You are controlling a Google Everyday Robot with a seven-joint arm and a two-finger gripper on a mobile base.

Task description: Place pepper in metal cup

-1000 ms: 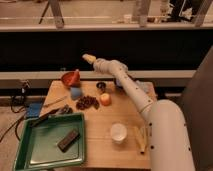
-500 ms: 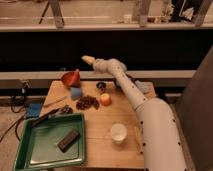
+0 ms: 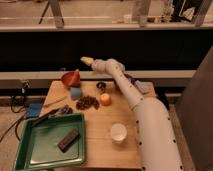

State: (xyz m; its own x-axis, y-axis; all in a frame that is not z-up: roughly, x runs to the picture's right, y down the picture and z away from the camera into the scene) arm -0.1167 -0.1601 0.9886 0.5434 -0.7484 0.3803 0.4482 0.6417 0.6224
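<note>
The red-orange pepper (image 3: 71, 79) sits at the back left of the wooden table (image 3: 125, 112). The small dark metal cup (image 3: 101, 86) stands to its right, just behind an orange fruit (image 3: 105, 99). My gripper (image 3: 87, 61) hangs in the air above the table's back edge. It is up and to the right of the pepper and up and to the left of the metal cup, touching neither. My white arm (image 3: 131, 95) reaches to it from the lower right and passes just right of the cup.
A blue block (image 3: 76, 93) and a dark clump of small pieces (image 3: 88, 102) lie in front of the pepper. A white cup (image 3: 118, 133) stands near the front. A green tray (image 3: 30, 150) holds a dark bar (image 3: 68, 140). A dark bowl (image 3: 136, 85) is partly hidden behind the arm.
The gripper stays at almost the same spot above the table's back edge. The pepper and the cup have not moved.
</note>
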